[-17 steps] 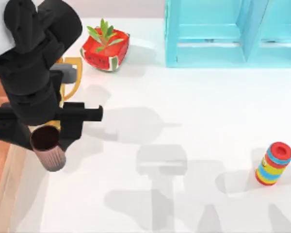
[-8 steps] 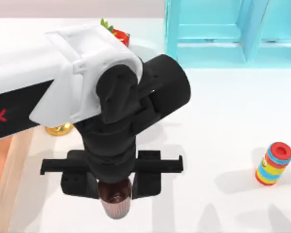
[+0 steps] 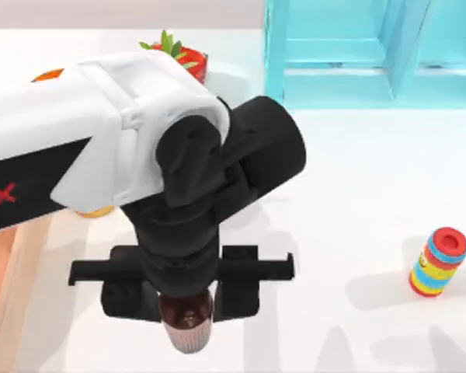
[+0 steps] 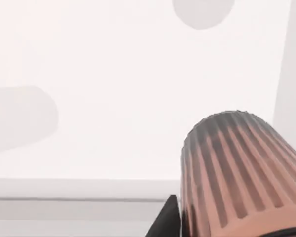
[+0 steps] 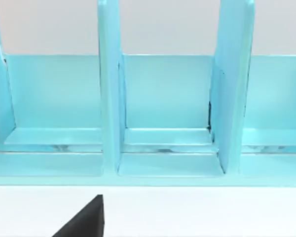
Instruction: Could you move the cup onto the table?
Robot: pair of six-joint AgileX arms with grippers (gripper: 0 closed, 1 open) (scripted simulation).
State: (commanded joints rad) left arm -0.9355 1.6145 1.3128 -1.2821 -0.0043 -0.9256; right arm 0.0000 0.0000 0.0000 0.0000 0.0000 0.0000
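Leftmost in the top view, a strip of orange-brown surface (image 3: 1, 287) runs beside the pale beige edge of the smooth white tabletop (image 3: 357, 194). Over that side reaches my left arm, a white-shelled forearm with a red mark ending in a bulky black wrist. Its left hand (image 3: 185, 320) sits low in the view, left of the middle, pointing down at the tabletop. The black fingers (image 3: 237, 295) stand on either side of the small pinkish-brown ribbed cup (image 3: 188, 330) and clamp it narrowly between them, so the hand is holding the cup. The cup's dark brown inside faces up toward the camera. In the left wrist view the cup (image 4: 237, 173) shows its vertical ribs against the white tabletop (image 4: 113, 98), and its base appears clear of the surface, though I cannot tell how far above it.

Behind the arm, a bit of gold trophy base (image 3: 93, 211) peeks out near the tabletop's left edge. Farther back, a red watermelon-patterned pot with a green plant (image 3: 182, 54) stands near the far edge.

Right of the middle, the turquoise shelf unit (image 3: 373, 54) stands along the far side. The right wrist view faces this shelf unit (image 5: 163, 98) and its upright dividers, with a black tip of the right hand (image 5: 86, 219) at the frame edge; I cannot tell whether it is wide or narrow.

Farthest right, a striped red-blue-yellow cylinder (image 3: 439, 262) stands upright, well apart from the cup.
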